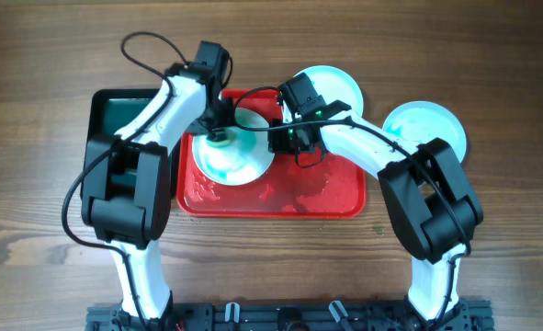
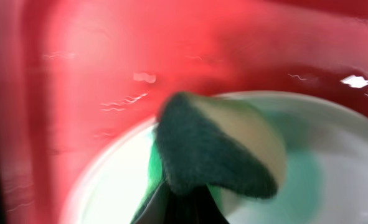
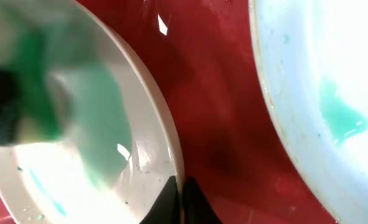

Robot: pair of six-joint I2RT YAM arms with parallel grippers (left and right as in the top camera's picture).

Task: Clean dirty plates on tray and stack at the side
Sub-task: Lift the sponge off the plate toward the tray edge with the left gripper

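One plate [image 1: 243, 158] with a teal smear lies in the left half of the red tray [image 1: 326, 193]. My left gripper [image 1: 220, 136] is shut on a green sponge [image 2: 215, 149] and presses it onto this plate [image 2: 339, 168]. My right gripper [image 1: 288, 138] is shut on the plate's right rim [image 3: 179, 186]. The plate also shows in the right wrist view [image 3: 78, 168], with the sponge [image 3: 22, 106] blurred. A second smeared plate [image 1: 333, 85] sits at the tray's back right corner and also shows in the right wrist view [image 3: 320, 81]. A third plate [image 1: 429, 129] lies on the table to the right.
A dark green bin [image 1: 115, 115] stands right against the tray's left side, under my left arm. The tray floor [image 3: 221, 118] is wet between the two plates. Wooden table [image 1: 492, 239] surrounds the tray.
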